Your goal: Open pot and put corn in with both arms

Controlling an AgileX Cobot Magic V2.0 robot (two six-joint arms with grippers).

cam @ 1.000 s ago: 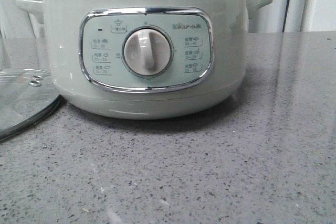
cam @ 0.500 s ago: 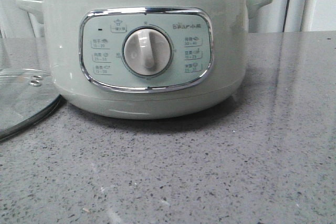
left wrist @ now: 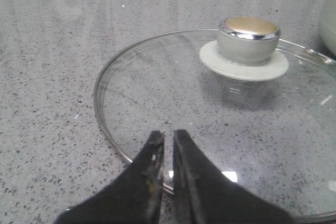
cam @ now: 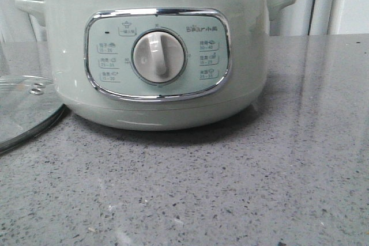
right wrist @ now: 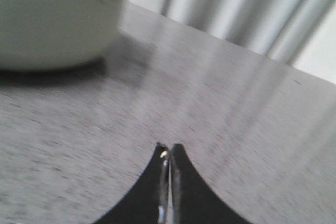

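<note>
Pot (right wrist: 52, 19) well beyond right gripper (right wrist: 168, 153) — apart.

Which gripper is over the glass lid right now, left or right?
The left gripper: its closed fingertips sit above the glass lid rim. The right gripper hangs over bare countertop.

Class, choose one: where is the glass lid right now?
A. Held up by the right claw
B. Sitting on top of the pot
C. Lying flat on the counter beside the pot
C: the glass lid rests flat on the counter, left of the pot.
</note>
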